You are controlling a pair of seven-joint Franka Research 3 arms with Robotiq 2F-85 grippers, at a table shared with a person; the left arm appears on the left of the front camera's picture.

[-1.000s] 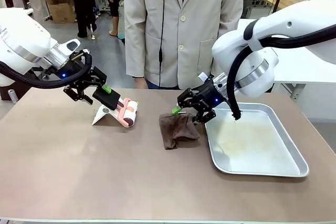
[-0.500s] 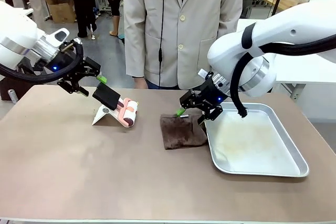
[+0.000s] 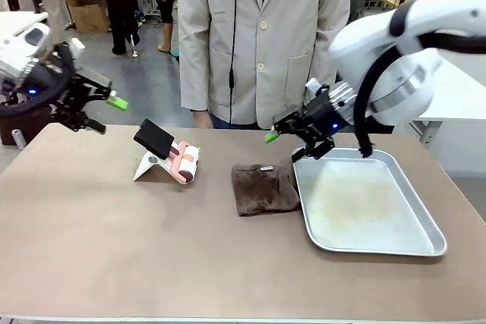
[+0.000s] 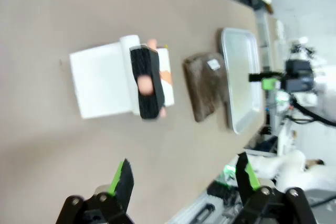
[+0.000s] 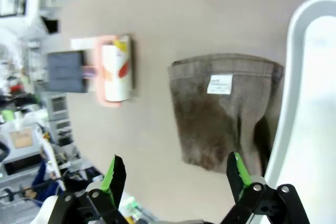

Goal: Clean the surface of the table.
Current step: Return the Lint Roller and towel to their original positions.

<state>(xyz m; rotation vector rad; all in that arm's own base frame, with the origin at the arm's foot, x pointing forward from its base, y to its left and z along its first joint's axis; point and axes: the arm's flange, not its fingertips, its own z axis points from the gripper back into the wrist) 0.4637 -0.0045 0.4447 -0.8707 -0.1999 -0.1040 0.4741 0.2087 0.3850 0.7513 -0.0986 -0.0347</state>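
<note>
The brownish table (image 3: 114, 248) carries a lint roller (image 3: 184, 163) with a black handle, propped on a white stand at back left. A folded brown cloth (image 3: 262, 189) lies at the centre, touching the tray's left rim. My left gripper (image 3: 105, 114) hangs open above the table's far left corner, well away from the roller. Open as well, my right gripper (image 3: 285, 146) hovers above the cloth's far right corner, holding nothing. In the left wrist view my left gripper (image 4: 184, 178) looks at the roller (image 4: 146, 80) and cloth (image 4: 206, 85). Below my right gripper (image 5: 176, 176) the right wrist view shows the cloth (image 5: 223, 114) and roller (image 5: 115, 72).
A shiny metal tray (image 3: 425, 246) sits on the table's right half, its inside smudged. A person in a beige coat (image 3: 258, 36) stands at the far edge, behind the middle. The near edge of the table is bare.
My left gripper has pulled back left and up from the roller's handle. My right gripper has let go of the cloth and risen to the right; the cloth now lies flat.
</note>
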